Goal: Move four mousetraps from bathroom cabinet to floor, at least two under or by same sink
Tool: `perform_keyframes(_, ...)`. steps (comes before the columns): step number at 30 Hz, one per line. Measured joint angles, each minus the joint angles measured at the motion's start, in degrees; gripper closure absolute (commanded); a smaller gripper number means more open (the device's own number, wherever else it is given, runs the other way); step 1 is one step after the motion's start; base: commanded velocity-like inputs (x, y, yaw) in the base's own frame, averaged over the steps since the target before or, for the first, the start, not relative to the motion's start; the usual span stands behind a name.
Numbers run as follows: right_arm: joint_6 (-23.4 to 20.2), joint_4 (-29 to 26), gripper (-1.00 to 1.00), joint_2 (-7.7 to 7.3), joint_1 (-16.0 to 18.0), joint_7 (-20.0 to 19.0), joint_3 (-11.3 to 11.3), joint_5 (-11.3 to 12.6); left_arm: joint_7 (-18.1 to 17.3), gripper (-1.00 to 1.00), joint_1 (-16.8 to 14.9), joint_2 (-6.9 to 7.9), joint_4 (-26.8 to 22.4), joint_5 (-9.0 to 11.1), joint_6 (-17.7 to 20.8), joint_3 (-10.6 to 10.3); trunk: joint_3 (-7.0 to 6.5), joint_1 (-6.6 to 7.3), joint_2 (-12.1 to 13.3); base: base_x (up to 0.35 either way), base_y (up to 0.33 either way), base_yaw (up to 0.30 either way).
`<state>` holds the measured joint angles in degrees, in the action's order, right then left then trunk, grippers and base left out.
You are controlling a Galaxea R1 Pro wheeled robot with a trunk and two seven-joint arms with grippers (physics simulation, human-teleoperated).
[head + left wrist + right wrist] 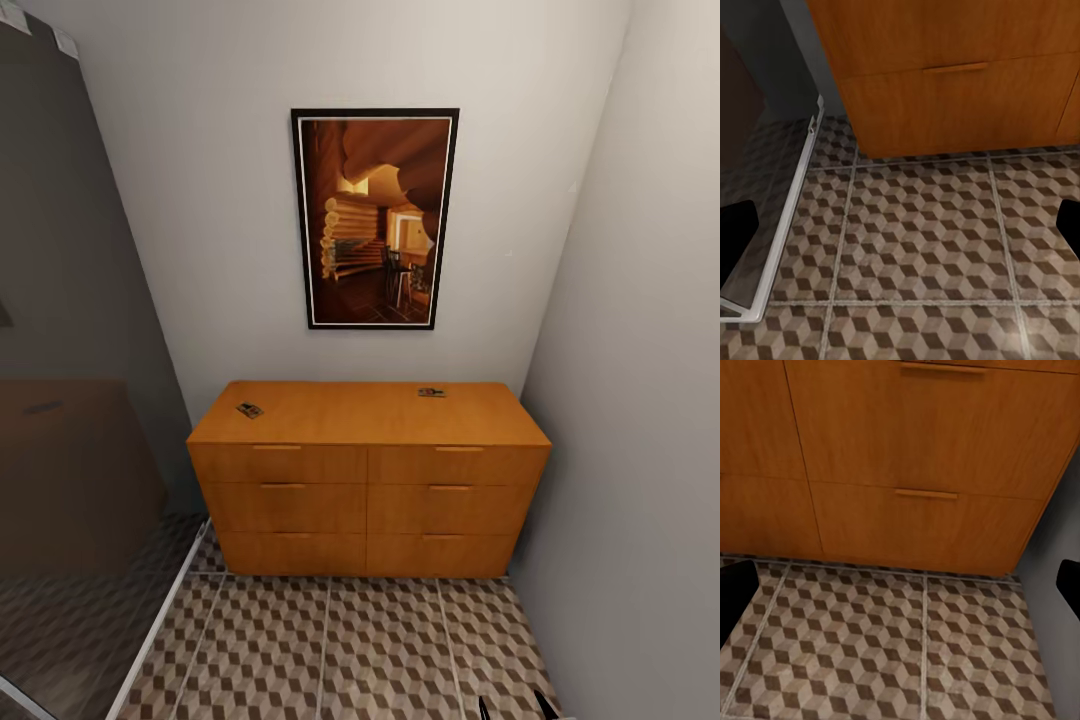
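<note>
The orange-brown cabinet point(368, 470) stands against the far wall with all six drawers shut. Two mousetraps lie on its top, one near the left front point(249, 410) and one near the right back point(431, 392). The cube-patterned bathroom floor point(330, 650) spreads in front of it. My left gripper point(900, 232) hangs open over the tiles by the cabinet's lower left drawer point(952, 97), holding nothing. My right gripper point(900, 592) is open and bare above the floor before the lower right drawers point(930, 521); its fingertips point(545, 705) peek in at the head view's bottom edge. The sink is out of view.
A glass partition point(80, 400) with a pale metal floor rail point(787, 217) closes off the left side. A grey wall point(640, 400) runs close along the cabinet's right. A framed picture point(374, 218) hangs above the cabinet.
</note>
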<state>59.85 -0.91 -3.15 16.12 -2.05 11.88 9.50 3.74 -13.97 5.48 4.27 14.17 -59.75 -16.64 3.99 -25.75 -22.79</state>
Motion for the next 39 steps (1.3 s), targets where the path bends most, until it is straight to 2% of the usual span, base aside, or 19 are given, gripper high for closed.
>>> perform_keyframes(14,0.00,-0.44,-1.00,0.15,0.00,-0.03,-0.11,-0.09,0.00,-1.00,0.00,-0.06,-0.05,-0.01,0.00,-0.01,0.00,0.00,0.00,0.000,0.000,0.000)
perform_keyframes(16,-1.18,-0.71,-1.00,0.16,0.00,0.00,-0.16,-0.08,0.00,-1.00,0.00,-0.09,-0.05,-0.01,0.00,-0.01,0.00,0.00,0.00,0.000,0.000,0.000)
perform_keyframes(17,-3.21,-1.46,-1.00,0.14,0.03,0.02,-0.15,-0.09,0.00,-1.00,0.00,-0.18,-0.02,-0.03,0.00,-0.02,0.00,0.00,0.00,0.000,0.000,0.000)
perform_keyframes(20,-12.37,-7.15,-1.00,-0.17,0.17,0.15,-0.12,-0.16,0.00,-1.00,0.00,-0.58,0.02,-0.02,0.00,-0.01,0.00,0.00,0.00,0.000,0.000,0.000)
perform_keyframes(22,-24.15,-16.60,-1.00,-0.62,0.25,0.72,-0.09,-0.28,0.00,-1.00,0.00,-0.70,0.03,-0.02,0.01,-0.03,-0.02,0.00,0.00,0.000,0.000,0.000)
perform_keyframes(23,-27.91,-20.07,-1.00,-0.84,0.24,0.98,-0.11,-0.29,0.00,-1.00,0.00,-0.72,0.03,-0.01,0.00,-0.03,-0.01,0.00,0.00,0.000,0.000,0.000)
perform_keyframes(24,-35.19,-26.44,-1.00,-1.30,0.30,1.51,-0.13,-0.36,0.00,-1.00,0.00,-0.75,0.03,-0.01,0.01,-0.03,-0.01,0.00,0.00,0.000,0.000,0.000)
perform_keyframes(25,-38.89,-30.32,-1.00,-1.59,0.25,1.77,-0.15,-0.38,0.00,-1.00,0.00,-0.75,0.03,-0.01,0.00,-0.02,-0.01,0.00,-0.01,0.000,0.000,0.000)
perform_keyframes(28,-57.43,-50.32,-1.00,-3.31,0.52,2.96,-0.19,-0.45,0.00,-1.00,0.00,-0.83,0.04,-0.02,0.01,-0.03,-0.02,0.00,0.00,0.000,0.000,0.000)
perform_keyframes(29,-59.94,-53.95,-1.00,-3.54,0.68,3.16,-0.21,-0.45,0.00,-1.00,0.00,-0.86,0.03,-0.02,0.01,-0.02,-0.01,0.00,-0.01,0.000,0.000,0.000)
perform_keyframes(30,-64.76,-59.79,-1.00,-3.93,1.19,3.60,-0.28,-0.47,0.00,-1.00,0.00,-0.90,0.04,-0.02,0.07,-0.02,-0.02,0.00,0.01,0.000,0.000,0.000)
perform_keyframes(32,-74.35,-70.94,-1.00,-4.50,3.06,4.79,-0.76,-0.46,0.00,-1.00,0.00,-1.02,0.04,-0.02,0.33,-0.05,-0.02,0.00,0.00,0.000,0.000,0.000)
perform_keyframes(34,-80.69,-76.90,-1.00,-4.71,5.37,5.71,-1.42,-0.50,0.00,-1.00,0.00,-1.08,0.04,-0.02,0.42,-0.03,-0.02,0.00,0.01,0.000,0.000,0.000)
perform_keyframes(37,-87.66,-81.84,-1.00,-4.86,10.54,6.67,-2.07,-0.53,0.00,-1.00,0.00,-1.12,0.04,-0.01,0.47,-0.01,-0.01,0.00,0.00,0.000,0.000,0.000)
perform_keyframes(39,-92.99,-83.29,-1.00,-4.91,17.09,7.15,-2.30,-0.77,0.00,-1.00,0.00,-1.13,0.04,-0.01,0.49,-0.01,-0.02,0.00,0.00,0.000,0.000,0.000)
